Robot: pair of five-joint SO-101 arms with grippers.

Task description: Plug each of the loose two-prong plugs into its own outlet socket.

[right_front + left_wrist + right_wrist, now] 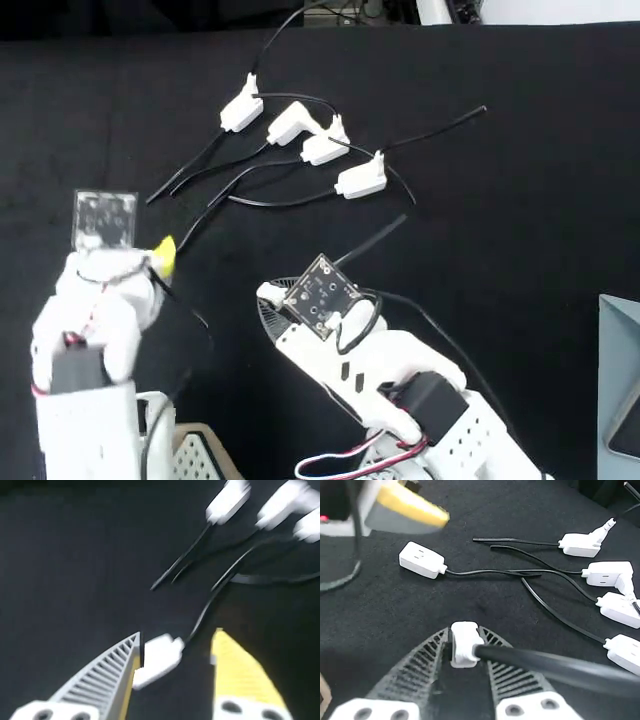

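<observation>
My right gripper (465,635) is shut on a white two-prong plug (464,647) whose thick black cable runs back past the fingers; in the high view it (268,296) sits low over the middle of the black table. A white outlet socket (421,560) on a black cord lies flat on the table ahead of it. My left gripper (177,636) stands open over that socket (156,661), which lies between the fingers close to the grey finger (117,665). The yellow finger (235,665) is apart from it. Several more white plug and socket pieces (323,148) lie in a cluster at the back.
Thin black cords (250,170) fan out from the back cluster toward the left arm (95,330). A grey object (620,380) sits at the table's right edge. A light perforated part (195,455) shows near the front by the left arm's base.
</observation>
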